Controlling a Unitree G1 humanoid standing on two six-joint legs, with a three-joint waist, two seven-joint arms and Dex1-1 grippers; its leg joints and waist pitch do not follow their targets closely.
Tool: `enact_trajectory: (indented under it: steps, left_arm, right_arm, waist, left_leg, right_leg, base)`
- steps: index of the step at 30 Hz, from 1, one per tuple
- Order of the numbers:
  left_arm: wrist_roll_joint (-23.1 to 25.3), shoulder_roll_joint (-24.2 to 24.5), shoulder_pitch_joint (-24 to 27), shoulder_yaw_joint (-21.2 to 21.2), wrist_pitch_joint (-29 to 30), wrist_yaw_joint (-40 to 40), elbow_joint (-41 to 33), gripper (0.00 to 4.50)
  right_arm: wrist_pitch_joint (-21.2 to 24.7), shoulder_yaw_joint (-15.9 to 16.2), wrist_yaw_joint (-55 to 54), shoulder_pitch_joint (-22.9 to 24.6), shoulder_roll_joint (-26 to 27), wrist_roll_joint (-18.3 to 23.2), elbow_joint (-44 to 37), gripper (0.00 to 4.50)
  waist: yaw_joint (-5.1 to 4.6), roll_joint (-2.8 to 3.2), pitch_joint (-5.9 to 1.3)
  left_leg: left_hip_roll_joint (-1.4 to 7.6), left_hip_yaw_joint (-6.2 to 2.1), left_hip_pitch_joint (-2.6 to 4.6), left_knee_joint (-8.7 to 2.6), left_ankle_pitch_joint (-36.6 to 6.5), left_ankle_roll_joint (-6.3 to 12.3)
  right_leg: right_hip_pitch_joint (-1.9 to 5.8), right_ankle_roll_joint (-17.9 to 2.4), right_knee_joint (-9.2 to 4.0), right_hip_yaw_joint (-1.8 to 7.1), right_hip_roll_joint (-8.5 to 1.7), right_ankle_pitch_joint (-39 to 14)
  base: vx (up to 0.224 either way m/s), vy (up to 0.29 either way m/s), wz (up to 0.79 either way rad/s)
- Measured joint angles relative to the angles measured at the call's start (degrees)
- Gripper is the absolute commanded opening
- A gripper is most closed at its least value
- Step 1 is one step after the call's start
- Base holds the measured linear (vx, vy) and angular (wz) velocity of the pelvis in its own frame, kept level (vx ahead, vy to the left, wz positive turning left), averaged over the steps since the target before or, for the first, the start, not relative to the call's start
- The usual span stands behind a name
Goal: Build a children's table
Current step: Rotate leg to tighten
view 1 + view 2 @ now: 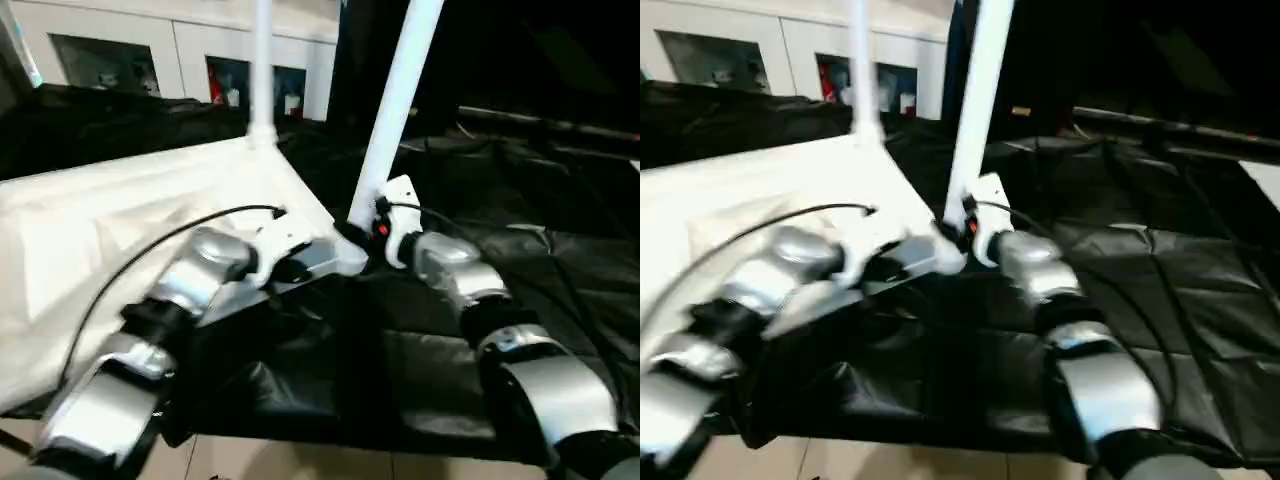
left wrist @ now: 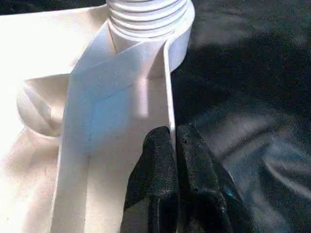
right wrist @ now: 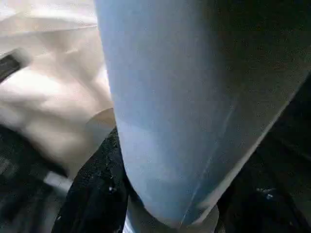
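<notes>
Table top lies underside up on black cloth. Left pincer pinches its rim by the near corner socket, steadying it, while right pincer clamps the leg there, probably seating it.

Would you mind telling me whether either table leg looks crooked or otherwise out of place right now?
Yes. The near leg, gripped by the right claw, leans visibly to the right, while the far leg stands upright in its corner of the table top. The left claw pinches the top's rim.
</notes>
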Motion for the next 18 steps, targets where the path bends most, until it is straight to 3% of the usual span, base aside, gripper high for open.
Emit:
enact_trajectory:
  steps: [7, 18]
  left_arm:
    - [-2.82, 4.93, 4.62, 0.09, -2.90, -7.06, -6.88, 0.00]
    - [-3.29, 7.25, 6.66, -0.19, -3.94, -10.65, -9.61, 0.00]
  right_arm:
    - [-0.99, 1.58, 17.86, 3.86, -4.03, 1.58, -4.92, 1.91]
    - [-2.82, 2.35, 23.74, 6.00, -4.38, 1.95, -6.24, 1.91]
  waist:
    - [0.47, -0.21, 0.06]
    - [1.22, -0.41, 0.06]
  left_leg:
    - [0.08, 0.21, -0.01, 0.13, 0.03, 0.64]
    - [0.19, 0.28, 0.06, 0.38, -0.16, 0.48]
  right_leg:
    - [-0.10, -0.11, -0.06, -0.03, -0.03, -0.07]
    - [-0.09, -0.13, 0.10, -0.02, -0.03, -0.09]
  base:
    - [0.000, 0.000, 0.00]
    - [0.000, 0.000, 0.00]
